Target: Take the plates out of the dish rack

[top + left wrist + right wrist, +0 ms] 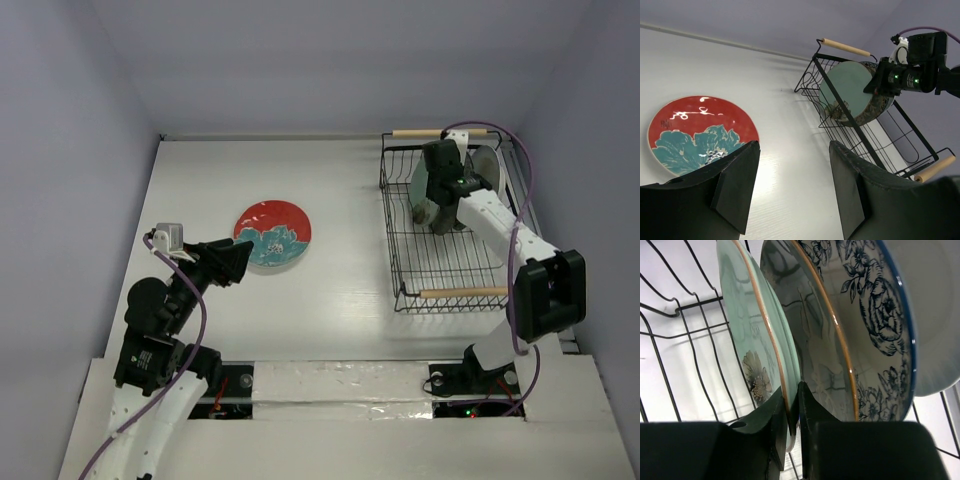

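Note:
The black wire dish rack (462, 292) stands at the right of the table, also seen from the left wrist (920, 150). Four plates stand upright at its far end, among them a pale green one with a flower (420, 185) (747, 325), a dark grey-brown one (815, 340) behind it, and a white one with a blue patterned rim (920, 315). My right gripper (437, 222) (792, 390) is inside the rack, shut on the green plate's upper rim. A red-and-blue plate (272, 234) (700, 132) lies flat on the table at the left. My left gripper (240, 262) (792, 150) hovers open beside it, holding nothing.
The rack's two wooden handles (425, 132) (935, 168) cap its far and near ends. Grey walls close in the white table (340, 290) at the back and both sides. The right arm's purple cable (515, 250) loops over the rack.

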Controlling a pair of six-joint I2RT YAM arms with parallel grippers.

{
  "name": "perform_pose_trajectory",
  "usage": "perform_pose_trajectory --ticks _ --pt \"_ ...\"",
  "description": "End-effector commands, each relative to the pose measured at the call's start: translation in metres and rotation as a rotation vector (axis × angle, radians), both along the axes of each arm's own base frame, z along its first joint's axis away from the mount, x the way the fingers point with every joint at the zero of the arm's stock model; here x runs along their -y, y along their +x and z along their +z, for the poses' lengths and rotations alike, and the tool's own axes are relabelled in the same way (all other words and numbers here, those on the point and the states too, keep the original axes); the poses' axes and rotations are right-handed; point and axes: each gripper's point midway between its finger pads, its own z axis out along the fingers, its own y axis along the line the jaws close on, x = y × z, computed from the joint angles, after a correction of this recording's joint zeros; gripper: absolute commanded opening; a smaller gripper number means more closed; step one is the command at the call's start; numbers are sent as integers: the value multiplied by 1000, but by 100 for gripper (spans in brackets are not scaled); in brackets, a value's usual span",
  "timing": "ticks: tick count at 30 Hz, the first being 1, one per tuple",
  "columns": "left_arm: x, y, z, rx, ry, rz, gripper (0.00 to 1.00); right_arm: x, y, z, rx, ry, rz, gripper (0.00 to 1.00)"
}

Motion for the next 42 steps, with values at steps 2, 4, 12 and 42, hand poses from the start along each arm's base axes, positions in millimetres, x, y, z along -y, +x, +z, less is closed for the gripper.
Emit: perform_pose_trajectory --ticks 2,4,12,42 --pt "-1 0 11 49 -11 2 54 1 13 60 169 39 -15 2" --pt "-1 0 11 50 -13 1 54 -8 9 82 211 46 11 0" --pt "-1 0 11 50 -13 4 54 -3 -16 166 320 -40 -13 0" --pt "-4 3 9 40 -10 20 54 -384 -61 121 251 1197 809 0"
